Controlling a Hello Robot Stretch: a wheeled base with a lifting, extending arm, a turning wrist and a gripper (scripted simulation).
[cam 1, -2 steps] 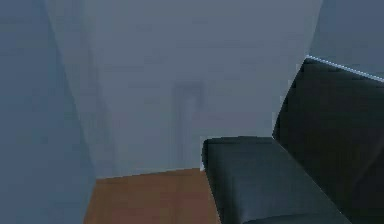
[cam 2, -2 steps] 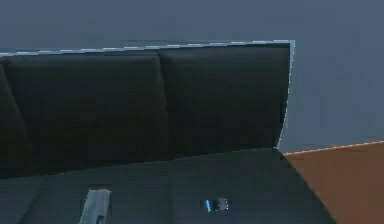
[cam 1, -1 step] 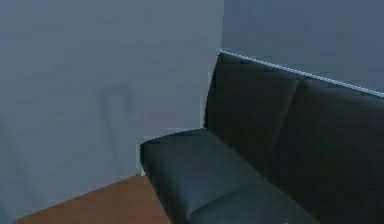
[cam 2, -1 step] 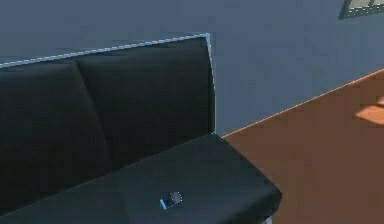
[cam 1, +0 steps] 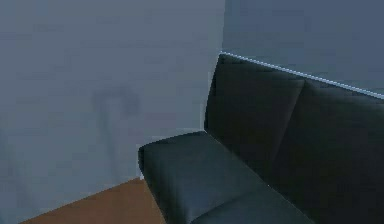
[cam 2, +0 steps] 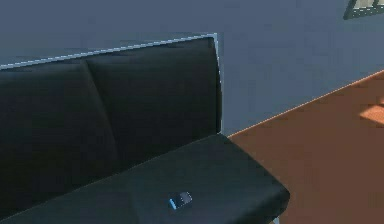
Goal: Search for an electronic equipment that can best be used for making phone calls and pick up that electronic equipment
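**Forward view, left to right**
- Wall (cam 1: 90,60): plain blue-grey, bare.
- Floor (cam 1: 100,205): a brown wooden strip at the lower left.
- Sofa (cam 1: 290,130): dark, two-cushioned, its back against the wall. The seat runs off the bottom right.

**Arm side view, left to right**
- The sofa's back and seat appear again, ending at an open end near the middle.
- Small dark object (cam 2: 180,200): lies flat on the seat cushion near the front edge and close to that open end. It is dark with a pale mark or two and too small to name for certain. By shape and place I judge it the likeliest candidate for the calling device.
- Brown floor lies beyond the sofa's end, and a framed thing (cam 2: 365,8) hangs on the wall at the top right corner.

**Pincer**: its state cannot be told from here.

**Step in hand**: the search looks near its end, with the candidate on the arm's side and the pick-up not yet begun.

**Next move calls for**:
- Small adjustments of the base to line the arm up with the object.
- Then a lift and reach out over the cushion.
- A low, careful descent, since a thin thing lying on soft upholstery leaves little edge to grasp.
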